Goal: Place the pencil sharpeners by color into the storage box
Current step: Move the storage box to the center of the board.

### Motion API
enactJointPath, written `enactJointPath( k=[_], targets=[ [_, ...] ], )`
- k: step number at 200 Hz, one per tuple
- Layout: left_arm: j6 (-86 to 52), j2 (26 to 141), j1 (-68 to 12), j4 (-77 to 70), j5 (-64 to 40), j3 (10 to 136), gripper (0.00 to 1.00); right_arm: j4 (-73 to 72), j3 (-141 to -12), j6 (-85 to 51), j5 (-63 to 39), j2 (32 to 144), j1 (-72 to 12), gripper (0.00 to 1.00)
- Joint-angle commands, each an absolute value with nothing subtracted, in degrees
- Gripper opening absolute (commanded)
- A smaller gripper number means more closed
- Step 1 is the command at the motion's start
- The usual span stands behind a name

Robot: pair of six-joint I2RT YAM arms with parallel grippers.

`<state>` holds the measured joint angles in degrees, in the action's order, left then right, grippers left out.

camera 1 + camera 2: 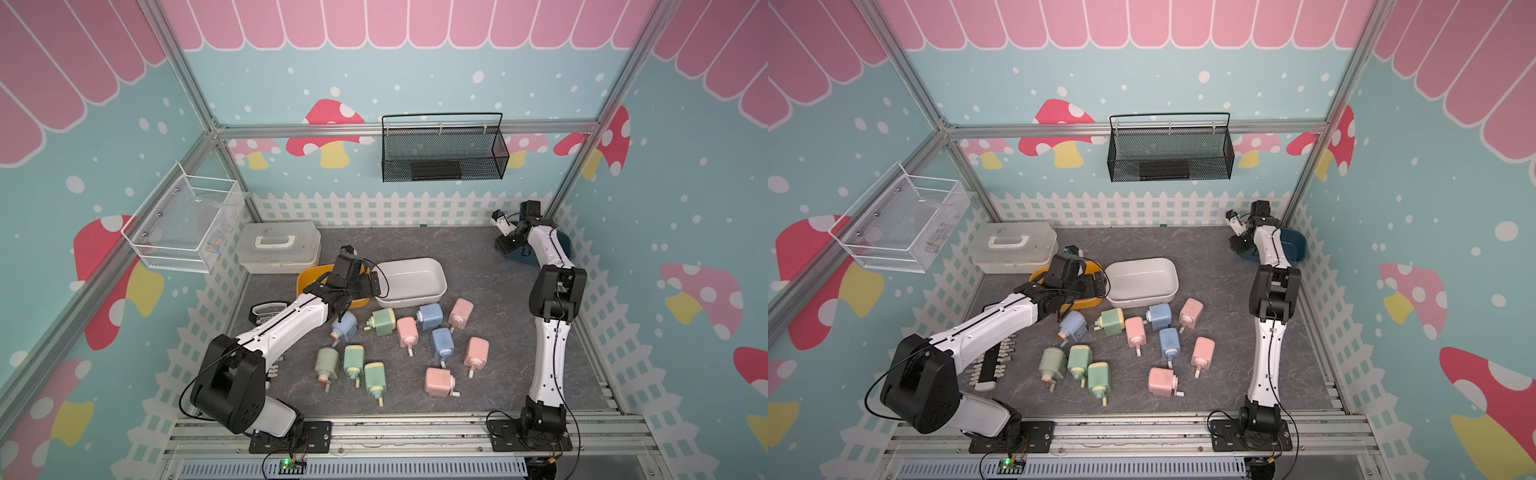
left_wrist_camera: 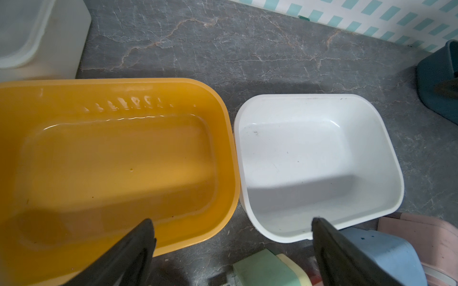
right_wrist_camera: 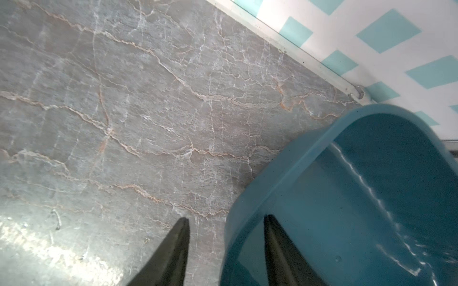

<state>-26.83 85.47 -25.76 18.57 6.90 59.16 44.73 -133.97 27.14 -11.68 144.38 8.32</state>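
Note:
Several pencil sharpeners lie loose mid-table in both top views: pink (image 1: 476, 354), blue (image 1: 442, 344) and green (image 1: 375, 378) ones, each with a cream stub. Three open storage boxes stand behind them: yellow (image 2: 148, 81), white (image 2: 297, 95) and teal (image 3: 371, 198). My left gripper (image 2: 232, 222) hangs open and empty above the gap between the yellow and white boxes, over a green sharpener (image 2: 262, 270) and next to a blue one (image 2: 386, 252). My right gripper (image 3: 226, 218) is at the far right corner. Its jaws straddle the teal box's wall, one finger inside and one outside, with a gap still showing.
A lidded translucent case (image 1: 278, 247) with a handle sits at the back left. A black-and-white bar tool (image 1: 990, 365) lies under my left arm. A white wire basket (image 1: 183, 224) and a black mesh basket (image 1: 444, 153) hang on the walls.

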Motion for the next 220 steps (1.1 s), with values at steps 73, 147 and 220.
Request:
enactJointPath(
  k=[73, 147, 220],
  targets=[
    [-27.2, 84.7, -26.5, 19.0, 7.8, 59.1, 0.99, 47.2, -130.1, 31.2, -17.4, 141.7, 8.5, 0.08],
    [-27.4, 82.3, -27.1, 18.9, 7.2, 56.6, 0.99, 27.5, -104.0, 24.0, -21.3, 124.0, 7.4, 0.00],
    [-26.0, 84.0, -27.2, 19.3, 6.1, 58.5, 0.99, 13.3, -78.8, 17.6, -23.9, 104.2, 4.5, 0.00]
  ],
)
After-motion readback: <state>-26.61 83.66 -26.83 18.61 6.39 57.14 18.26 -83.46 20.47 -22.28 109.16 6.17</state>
